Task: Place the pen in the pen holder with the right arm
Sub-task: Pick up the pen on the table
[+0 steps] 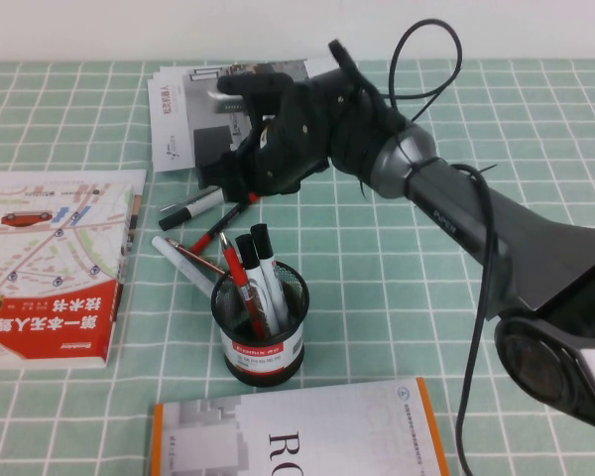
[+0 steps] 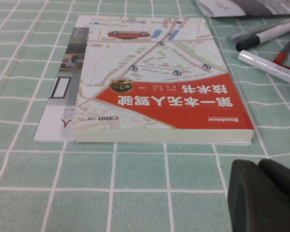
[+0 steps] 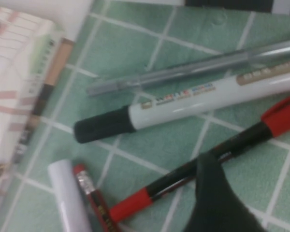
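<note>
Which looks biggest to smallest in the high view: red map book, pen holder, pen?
1. Red map book.
2. Pen holder.
3. Pen, thinnest, lying on the table under the right gripper.
The left gripper is absent from that view.

A green tablecloth [image 1: 397, 297] with a white grid covers the table. At its left edge lies a red and white book [image 1: 50, 263] with a street map on the cover, resting partly on a thin pamphlet [image 2: 58, 111]. A leaflet [image 1: 193, 114] lies at the far side, and a white book with an orange spine [image 1: 297, 436] lies at the near edge. The pen holder [image 1: 261, 327] stands in the middle. Just beyond it lie loose writing things: the pen [image 3: 203, 162], a white marker with a black cap [image 3: 183, 104], a clear grey pen [image 3: 193, 70], a white tube [image 3: 70, 195] and a red pencil [image 3: 94, 203]. The right gripper [image 1: 240, 188] is above the pen; the left gripper [image 2: 263, 195] hovers near the map book.
</note>
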### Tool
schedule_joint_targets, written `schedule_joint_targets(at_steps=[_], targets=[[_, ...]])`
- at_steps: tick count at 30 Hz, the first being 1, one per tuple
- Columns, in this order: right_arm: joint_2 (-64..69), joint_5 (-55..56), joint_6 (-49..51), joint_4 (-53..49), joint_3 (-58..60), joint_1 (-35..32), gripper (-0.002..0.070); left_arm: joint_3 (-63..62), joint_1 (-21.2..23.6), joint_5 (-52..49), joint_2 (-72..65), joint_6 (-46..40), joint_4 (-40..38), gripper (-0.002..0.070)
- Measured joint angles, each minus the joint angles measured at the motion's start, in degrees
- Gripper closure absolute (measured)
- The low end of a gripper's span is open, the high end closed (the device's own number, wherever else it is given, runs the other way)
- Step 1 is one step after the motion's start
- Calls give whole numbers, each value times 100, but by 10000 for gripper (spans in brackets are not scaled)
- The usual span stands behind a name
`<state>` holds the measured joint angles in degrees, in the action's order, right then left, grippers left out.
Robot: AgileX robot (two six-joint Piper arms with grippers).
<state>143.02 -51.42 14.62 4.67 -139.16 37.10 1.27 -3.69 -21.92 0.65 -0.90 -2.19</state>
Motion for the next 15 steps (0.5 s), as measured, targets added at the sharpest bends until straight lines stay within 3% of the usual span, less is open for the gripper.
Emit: schedule_joint_targets(at_steps=[15], targets=[[325,147,224,-216,0,57,360,0,0,0,0,0,0,679]])
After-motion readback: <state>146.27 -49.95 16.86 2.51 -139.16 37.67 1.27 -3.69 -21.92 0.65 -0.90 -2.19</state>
